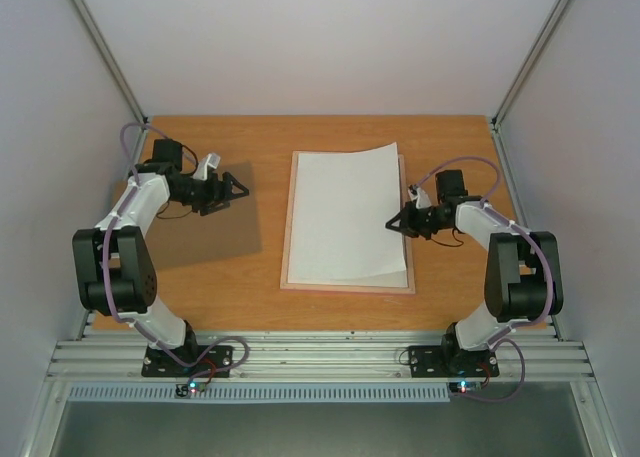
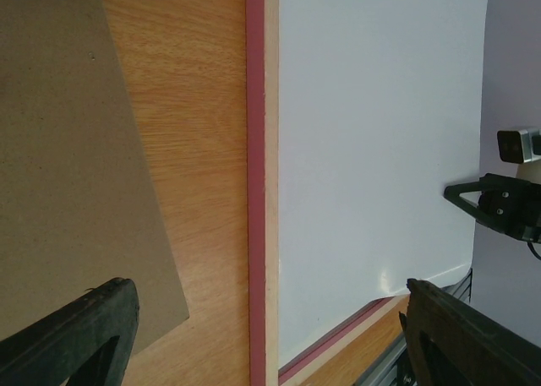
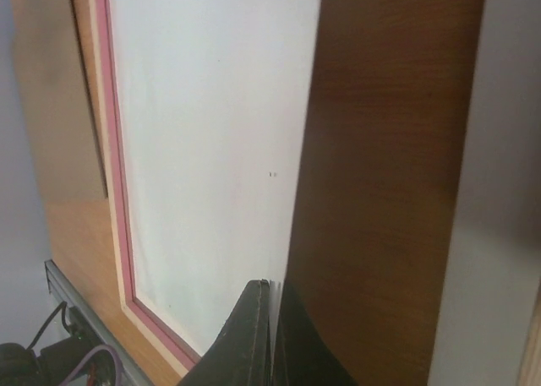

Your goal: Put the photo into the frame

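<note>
The frame (image 1: 345, 288) lies flat mid-table, its pink rim (image 2: 256, 149) and paler wood edge showing. Over it rests the photo (image 1: 345, 217), only its plain white side up. The print's left part lies inside the rim (image 3: 106, 107), while its right edge is raised off the frame and slightly curled. My right gripper (image 1: 397, 222) is shut on that right edge (image 3: 275, 318), pinching the thin sheet (image 3: 211, 133) between its fingers. Left of the frame, my left gripper (image 1: 238, 185) hovers wide open (image 2: 269, 289), holding nothing.
A plain brown backing board (image 1: 210, 232) lies on the table under the left arm, left of the frame (image 2: 59, 149). Grey walls enclose the table on three sides. The metal rail with both arm bases (image 1: 320, 357) runs along the near edge.
</note>
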Robot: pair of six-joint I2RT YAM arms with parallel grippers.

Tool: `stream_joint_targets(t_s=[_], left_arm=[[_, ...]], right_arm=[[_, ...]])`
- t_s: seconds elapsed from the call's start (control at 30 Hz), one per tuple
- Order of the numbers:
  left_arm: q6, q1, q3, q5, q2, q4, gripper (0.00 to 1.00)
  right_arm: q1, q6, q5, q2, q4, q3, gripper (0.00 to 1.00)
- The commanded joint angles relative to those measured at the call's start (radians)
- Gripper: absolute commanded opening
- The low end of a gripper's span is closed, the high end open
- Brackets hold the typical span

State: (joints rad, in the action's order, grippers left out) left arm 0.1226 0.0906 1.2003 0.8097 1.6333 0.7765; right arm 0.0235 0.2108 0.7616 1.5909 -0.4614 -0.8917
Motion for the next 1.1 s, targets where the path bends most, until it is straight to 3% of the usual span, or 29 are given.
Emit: stream_joint_targets(t_s=[0.0,0.9,0.97,1.07], left_arm=[[-0.01,0.005,-0.002,-0.005,-0.013,-0.038,0.86],[-0.018,0.005,0.001,-0.011,0.006,-0.04,0.86],[-0.02,0.005,0.002,-0.011,0.005,-0.037,0.86],[-0.021,0.005,0.002,-0.011,0.007,-0.036,0.86]], right_arm=[[-0.01,0.002,-0.018,-0.012,-0.022,0.016,0.01],[0.019,-0.005,0.048,0.078,-0.016,-0.028,0.01],[0.019,-0.002,0.034,0.075,-0.029,-0.033,0.06],[0.019,0.006,0.003,0.061,-0.053,-0.04,0.22]])
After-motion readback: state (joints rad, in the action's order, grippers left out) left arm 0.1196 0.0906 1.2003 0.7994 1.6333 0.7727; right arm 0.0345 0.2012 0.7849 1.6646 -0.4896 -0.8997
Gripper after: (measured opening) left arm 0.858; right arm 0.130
